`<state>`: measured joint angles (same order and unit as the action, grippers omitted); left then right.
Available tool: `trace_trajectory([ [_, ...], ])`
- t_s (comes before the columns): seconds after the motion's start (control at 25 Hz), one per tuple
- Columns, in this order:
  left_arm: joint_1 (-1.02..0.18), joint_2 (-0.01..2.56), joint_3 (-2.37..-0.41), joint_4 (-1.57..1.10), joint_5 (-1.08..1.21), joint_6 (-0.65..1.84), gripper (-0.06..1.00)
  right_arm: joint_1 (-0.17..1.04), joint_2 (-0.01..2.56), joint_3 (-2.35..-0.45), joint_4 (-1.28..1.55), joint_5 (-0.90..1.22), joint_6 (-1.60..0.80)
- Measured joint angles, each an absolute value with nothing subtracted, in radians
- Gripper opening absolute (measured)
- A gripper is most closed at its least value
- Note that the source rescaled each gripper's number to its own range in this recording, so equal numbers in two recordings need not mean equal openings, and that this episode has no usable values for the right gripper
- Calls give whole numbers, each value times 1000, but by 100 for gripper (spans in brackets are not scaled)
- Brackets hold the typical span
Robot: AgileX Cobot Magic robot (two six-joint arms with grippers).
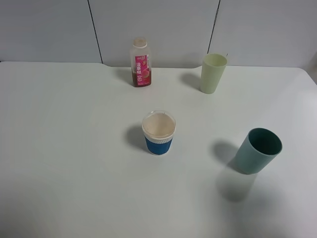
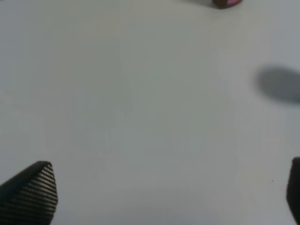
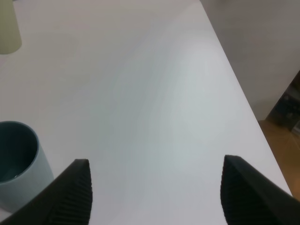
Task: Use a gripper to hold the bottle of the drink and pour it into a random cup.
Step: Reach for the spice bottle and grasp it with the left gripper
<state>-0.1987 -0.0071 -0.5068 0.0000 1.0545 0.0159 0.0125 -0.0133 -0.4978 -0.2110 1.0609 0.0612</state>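
- Exterior high view: the cup (image 1: 159,133), white with a blue ribbed sleeve, stands upright near the middle of the white table (image 1: 59,148), and its inside looks empty
- The bottle of the drink (image 1: 140,63) stands upright well behind the cup and a little to its left, by the table's far edge, with its pale cap on and brown liquid in its lower part
- A pale green cup (image 1: 213,73) stands behind the cup and to its right, and a teal cup (image 1: 257,150) stands to the cup's right, slightly nearer the camera; both are well apart from it
- Neither arm shows in this view
- Left wrist view: the left gripper (image 2: 171,180) hangs over bare table (image 2: 140,93) with its two black fingers (image 2: 30,194) spread wide and nothing between them; only a sliver of the bottle's (image 2: 227,3) pink base shows far ahead, and the cup itself is out of frame
- Right wrist view: the right gripper (image 3: 157,176) also has its ribbed fingers (image 3: 70,197) wide apart and empty; the teal cup (image 3: 18,161) stands just beside one finger, the pale green cup (image 3: 8,28) is farther off, and the table's (image 3: 164,93) side edge runs nearby
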Motion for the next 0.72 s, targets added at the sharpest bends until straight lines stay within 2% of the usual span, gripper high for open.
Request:
trace_trajectory([
  [0.72, -199, -7, -507, 0, 1054, 16, 100, 13, -13, -498, -211, 1061, 61],
])
